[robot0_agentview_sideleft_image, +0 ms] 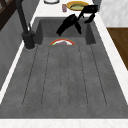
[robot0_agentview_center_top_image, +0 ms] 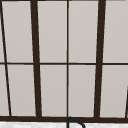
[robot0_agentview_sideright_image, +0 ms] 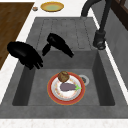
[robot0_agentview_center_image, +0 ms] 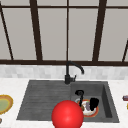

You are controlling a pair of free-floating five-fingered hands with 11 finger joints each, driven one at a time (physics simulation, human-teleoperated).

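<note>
Red-rimmed plate (robot0_agentview_sideright_image: 53, 96) — flat in basin

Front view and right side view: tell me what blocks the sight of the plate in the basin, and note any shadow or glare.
Front view: a glossy red ball with a soft highlight covers the lower left edge of the red-rimmed white plate, and the two black hands overlap it too. Right side view: that plate lies unblocked, holding a brown lump and a purple eggplant; flat lighting, no glare, no clear cast shadows.
</note>
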